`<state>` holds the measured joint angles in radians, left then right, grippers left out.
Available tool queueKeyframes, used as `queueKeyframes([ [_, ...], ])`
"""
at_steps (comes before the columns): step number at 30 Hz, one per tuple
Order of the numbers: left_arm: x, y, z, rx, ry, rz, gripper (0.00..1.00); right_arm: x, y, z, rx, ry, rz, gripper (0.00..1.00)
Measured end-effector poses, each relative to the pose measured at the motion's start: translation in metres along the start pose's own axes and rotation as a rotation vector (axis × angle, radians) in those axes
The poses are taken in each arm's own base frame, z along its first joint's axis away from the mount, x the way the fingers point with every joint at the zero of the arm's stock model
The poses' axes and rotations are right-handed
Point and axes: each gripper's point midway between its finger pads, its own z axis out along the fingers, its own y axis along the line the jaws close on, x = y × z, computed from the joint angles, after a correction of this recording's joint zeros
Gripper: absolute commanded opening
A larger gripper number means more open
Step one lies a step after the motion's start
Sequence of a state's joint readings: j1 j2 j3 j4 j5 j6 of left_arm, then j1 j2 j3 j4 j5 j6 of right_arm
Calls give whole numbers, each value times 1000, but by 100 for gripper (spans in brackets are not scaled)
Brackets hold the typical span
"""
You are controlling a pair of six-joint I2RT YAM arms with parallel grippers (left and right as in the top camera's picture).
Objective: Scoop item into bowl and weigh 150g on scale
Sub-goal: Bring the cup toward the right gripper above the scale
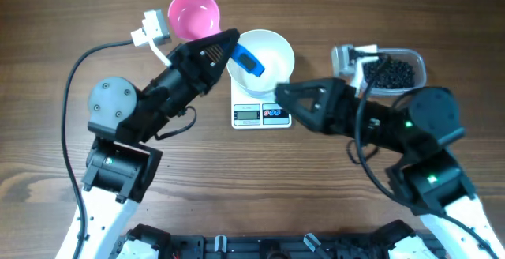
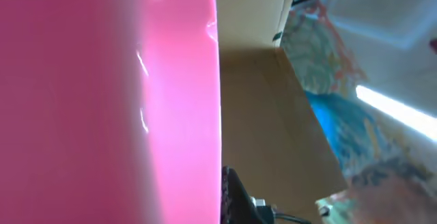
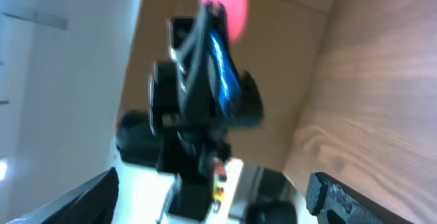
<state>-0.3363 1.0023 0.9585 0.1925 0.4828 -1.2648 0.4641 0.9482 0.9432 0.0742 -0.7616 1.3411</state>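
The white bowl (image 1: pixel 272 50) stands on the scale (image 1: pixel 261 114), and its inside looks plain white. My left gripper (image 1: pixel 230 50) is shut on the blue handle of a pink scoop (image 1: pixel 248 61) that reaches over the bowl's left part. The same scoop (image 3: pixel 222 70) shows blurred in the right wrist view. My right gripper (image 1: pixel 280 92) is open at the bowl's near right rim, its fingers (image 3: pixel 334 193) wide apart with nothing held between them. The item, small black beads (image 1: pixel 388 73), lies in a clear tub at the right. In the left wrist view one dark finger (image 2: pixel 233 198) shows.
The pink cup of the held scoop is in the air at the back left and fills the left half (image 2: pixel 102 101) of the left wrist view. The left arm's white wrist camera with its cable (image 1: pixel 151 28) is beside it. The clear tub (image 1: pixel 420 65) holds only the black beads.
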Motion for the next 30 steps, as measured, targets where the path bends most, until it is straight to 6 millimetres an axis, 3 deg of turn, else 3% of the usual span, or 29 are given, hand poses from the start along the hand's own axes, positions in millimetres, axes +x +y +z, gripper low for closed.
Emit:
queueKeyframes([
  [3, 11, -4, 4, 8, 15, -54, 4, -5, 11, 25, -81, -16, -19, 72],
  [6, 22, -7, 7, 15, 42, -76, 4, -16, -9, 43, -59, -26, 46, 58],
  [8, 22, -5, 7, 8, 36, -84, 4, -23, -20, 52, -50, -38, 70, 57],
  [14, 12, -3, 7, -3, -21, -91, 4, -30, -13, 52, -82, -74, 68, 54],
  [20, 7, 0, 7, -14, -42, -92, 4, -35, -9, 50, -98, -88, 71, 38],
  [30, 7, 2, 7, -22, -43, -95, 4, -36, -9, 50, -97, -95, 84, 31],
])
